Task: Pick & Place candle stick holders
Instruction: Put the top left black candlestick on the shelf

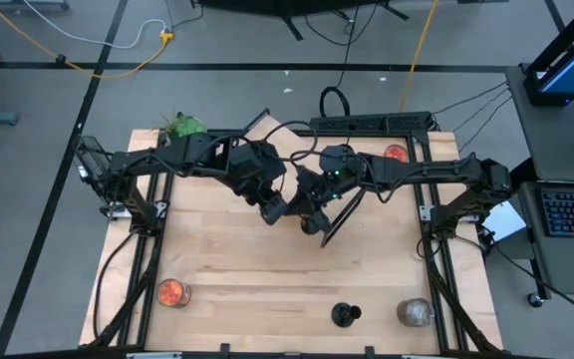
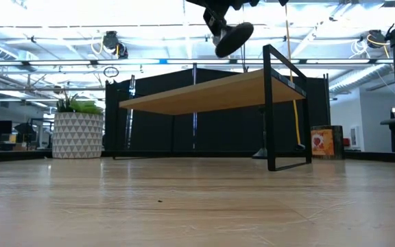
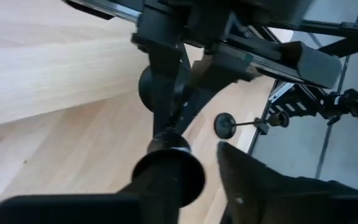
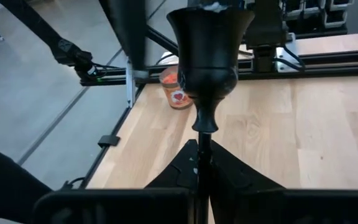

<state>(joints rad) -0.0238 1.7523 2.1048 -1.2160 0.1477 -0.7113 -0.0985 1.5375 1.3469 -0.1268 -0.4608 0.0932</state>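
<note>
Above the counter (image 1: pixel 267 284) middle, the right hand (image 1: pixel 314 223) clenches a candle stick holder (image 4: pixel 208 53) by its stem beside the left hand (image 1: pixel 272 210), whose grip I cannot tell. Another holder (image 1: pixel 345 315) stands near the front edge; placing remains undone.

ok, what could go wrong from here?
1. The right gripper pinches the holder only by its thin stem, high above the table. The holder could pivot, slip or drop.
2. The left gripper is very close to the right one mid-table, so a small move could knock the holder.
</note>
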